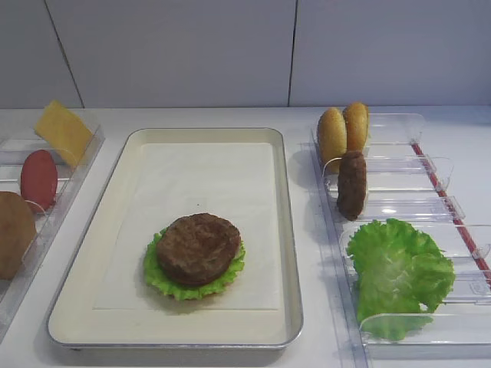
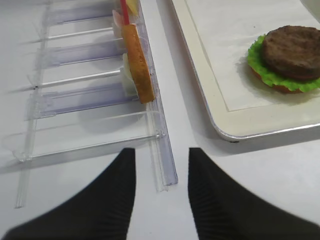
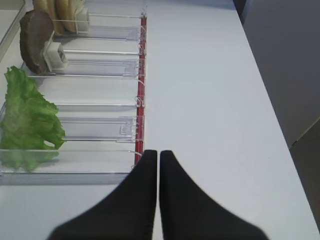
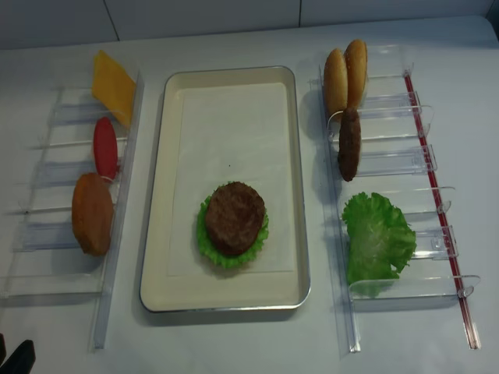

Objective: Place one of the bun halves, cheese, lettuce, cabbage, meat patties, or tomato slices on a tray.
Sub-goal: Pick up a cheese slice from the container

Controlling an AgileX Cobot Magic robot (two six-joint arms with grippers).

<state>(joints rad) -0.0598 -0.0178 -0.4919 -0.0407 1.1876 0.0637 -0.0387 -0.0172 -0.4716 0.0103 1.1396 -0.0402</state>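
While parked at the near desk edge, left hand (image 2: 161, 192) gaping and empty, right hand (image 3: 158, 192) partly open, gripping nothing. Cheese (image 1: 63, 132) propped upright in left rack (image 1: 73, 184) for easy pinching. Tray (image 1: 284, 230) already carrying patty (image 1: 199, 248) over lettuce (image 1: 157, 274).

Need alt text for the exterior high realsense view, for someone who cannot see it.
A cream tray sits mid-table holding a meat patty on lettuce. Clear racks flank it: cheese, tomato slice and a breaded patty left; two buns, a patty and lettuce right.
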